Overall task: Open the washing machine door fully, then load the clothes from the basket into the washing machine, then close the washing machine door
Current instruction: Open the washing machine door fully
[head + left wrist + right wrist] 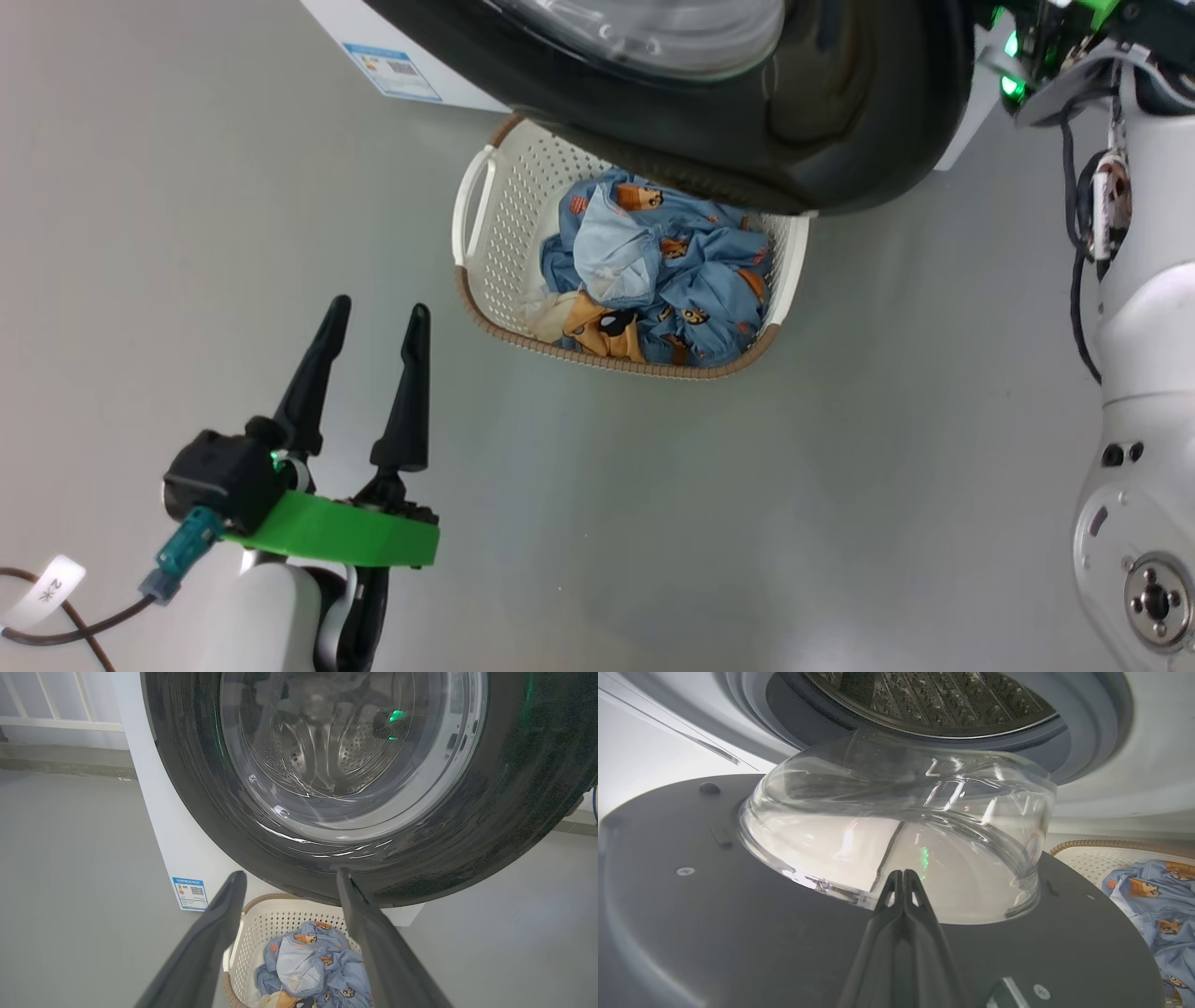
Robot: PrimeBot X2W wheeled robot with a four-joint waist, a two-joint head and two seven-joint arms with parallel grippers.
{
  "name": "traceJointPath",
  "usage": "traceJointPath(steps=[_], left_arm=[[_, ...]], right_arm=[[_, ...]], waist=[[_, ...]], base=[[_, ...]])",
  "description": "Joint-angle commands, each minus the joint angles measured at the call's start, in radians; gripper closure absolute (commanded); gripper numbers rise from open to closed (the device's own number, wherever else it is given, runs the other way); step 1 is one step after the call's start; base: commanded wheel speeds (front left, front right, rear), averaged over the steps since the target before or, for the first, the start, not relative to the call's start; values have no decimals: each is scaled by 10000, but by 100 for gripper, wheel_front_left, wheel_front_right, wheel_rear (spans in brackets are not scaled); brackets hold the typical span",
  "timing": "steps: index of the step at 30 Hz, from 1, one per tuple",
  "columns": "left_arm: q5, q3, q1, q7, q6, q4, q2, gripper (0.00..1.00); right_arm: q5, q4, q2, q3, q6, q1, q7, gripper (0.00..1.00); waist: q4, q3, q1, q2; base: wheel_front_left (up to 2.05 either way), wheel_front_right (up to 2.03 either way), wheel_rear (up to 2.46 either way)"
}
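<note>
The washing machine door (822, 121), black-rimmed with a clear glass bowl (901, 830), hangs partly open over the basket (495, 233). The cream basket sits on the floor before the washing machine (182, 858) and holds the blue bear-print clothes (663, 280). My left gripper (375, 319) stands open to the left of the basket, nothing between its fingers; in its wrist view the fingers (212, 942) frame the basket (261, 933) and clothes (308, 966). My right gripper (902, 873) is shut, empty, with its tips against the door's inner side at the foot of the glass bowl. The steel drum (934, 700) shows behind.
Grey floor surrounds the basket, with free room at left and front. My right arm's white forearm (1139, 373) rises at the right edge. A blue energy sticker (392, 70) marks the machine's lower front. A white railing (56, 714) stands far left.
</note>
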Motion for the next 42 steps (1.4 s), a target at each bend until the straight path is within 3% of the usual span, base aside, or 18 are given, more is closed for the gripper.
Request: traceJointPath(steps=[1,24,32,42], left_arm=[[123,392,167,-120,-31,-223,218,0],[523,501,756,-120,-31,-110,218,0],[573,662,893,-120,-31,-87,218,0],[713,965,1099,-120,-31,-79,218,0]], right_arm=[[265,-405,346,385,73,197,186,100],[3269,-2317,346,3586,73,3083,956,100],[3986,-2674,346,4748,73,3752,507,100],[5569,-2633,346,6986,73,4303,-646,100]], waist=[[-62,-194,0,0],[-300,-1425,0,0],[-297,-1725,0,0],[-258,-2121,0,0]], base=[[0,0,0],[0,0,0],[0,0,0],[0,0,0]])
